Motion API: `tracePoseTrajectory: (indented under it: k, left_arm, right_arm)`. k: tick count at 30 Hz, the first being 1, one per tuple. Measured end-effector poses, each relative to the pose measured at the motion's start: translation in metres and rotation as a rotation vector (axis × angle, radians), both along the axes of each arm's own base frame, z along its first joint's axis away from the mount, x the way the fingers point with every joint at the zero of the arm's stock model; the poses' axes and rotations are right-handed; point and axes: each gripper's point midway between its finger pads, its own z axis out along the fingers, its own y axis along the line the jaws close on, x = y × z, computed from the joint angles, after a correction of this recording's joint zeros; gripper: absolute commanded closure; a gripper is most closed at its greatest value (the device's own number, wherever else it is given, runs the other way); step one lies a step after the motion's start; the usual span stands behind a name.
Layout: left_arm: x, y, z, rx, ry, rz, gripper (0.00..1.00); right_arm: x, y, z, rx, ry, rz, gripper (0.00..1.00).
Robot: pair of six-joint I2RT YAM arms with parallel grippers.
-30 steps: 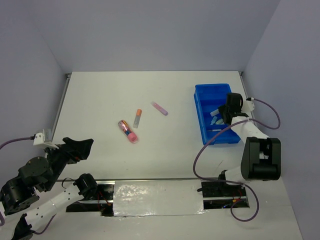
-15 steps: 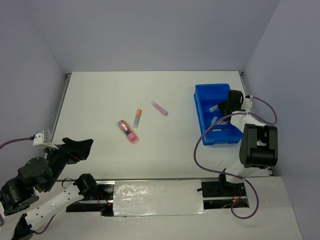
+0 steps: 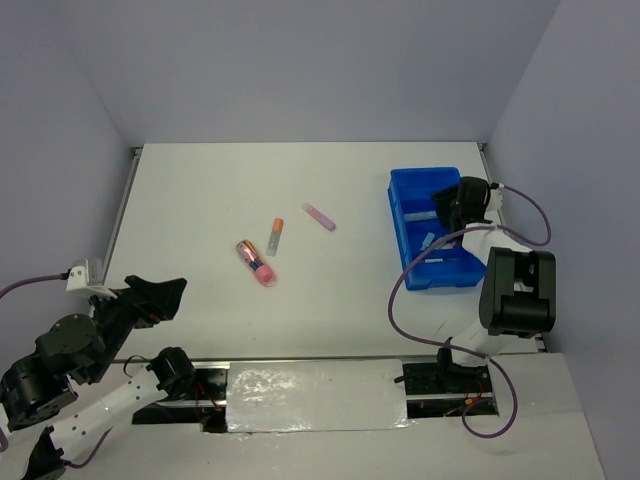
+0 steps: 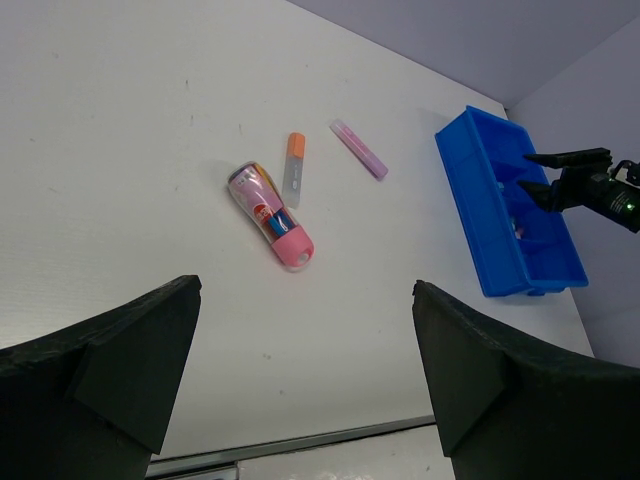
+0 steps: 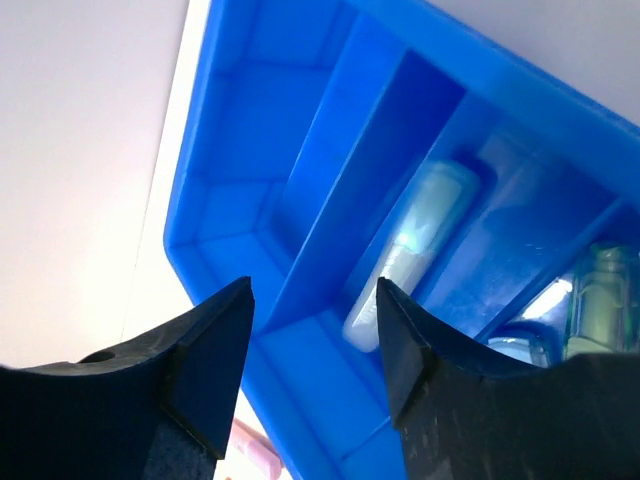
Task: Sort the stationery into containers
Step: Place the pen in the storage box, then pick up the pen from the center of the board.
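The blue tray point(image 3: 398, 222) stands at the right of the table, seen also in the left wrist view point(image 4: 482, 216). My right gripper point(image 3: 446, 206) hangs over its far half, open, with nothing between its fingers point(image 5: 315, 290). Just beyond the fingertips a pale marker point(image 5: 415, 250) lies loose in a narrow compartment, and more pale pieces point(image 3: 431, 241) lie in the nearer compartments. On the table lie a pink-capped tube point(image 3: 257, 263), an orange-capped marker point(image 3: 274, 237) and a lilac marker point(image 3: 319, 216). My left gripper point(image 4: 305, 285) is open, high at the near left, far from them.
The table's metal front edge point(image 4: 300, 442) runs just below my left fingers. Grey walls close in the table at the back and both sides. The right arm's purple cable point(image 3: 400, 300) loops over the table near the tray's near end.
My right gripper has moved towards the tray's far end and opened. The pale marker it carried now lies in the tray. The left arm has not moved.
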Motion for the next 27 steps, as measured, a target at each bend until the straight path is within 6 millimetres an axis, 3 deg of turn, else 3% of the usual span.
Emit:
tracePoseTrajectory:
  k: [6,10,13,17,20,22,24,27]
  left_arm:
    - [-0.001,0.000,0.000,-0.004,-0.004,-0.002,0.01]
    - [-0.001,0.001,0.001,-0.007,-0.006,-0.003,0.01]
    - [-0.001,0.001,0.001,-0.007,-0.006,-0.003,0.01]
    - [-0.001,0.001,0.001,-0.007,-0.005,-0.004,0.01]
    - [-0.001,0.000,0.000,-0.006,-0.004,-0.004,0.01]
    - [0.000,-0.001,0.000,-0.001,0.000,-0.005,0.01]
    - [0.001,-0.002,-0.001,0.008,0.007,-0.006,0.01]
    - [0.002,-0.004,-0.002,0.018,0.015,-0.009,0.01]
  right_arm:
    - [0.000,0.011,0.014,-0.015,-0.030,0.086,0.39]
    - [0.000,0.047,0.041,-0.057,-0.115,0.290,0.35]
    - [-0.007,0.099,0.071,-0.183,-0.203,0.490,0.32]
    - [-0.016,0.221,0.131,-0.376,-0.344,0.856,0.31]
    - [0.001,0.293,0.150,-0.502,-0.364,1.081,0.29]
    - [0.017,0.317,0.136,-0.584,-0.332,1.163,0.29]
    - [0.024,0.329,0.094,-0.662,-0.216,1.243,0.29]
    - [0.021,0.332,0.022,-0.755,-0.008,1.343,0.29]
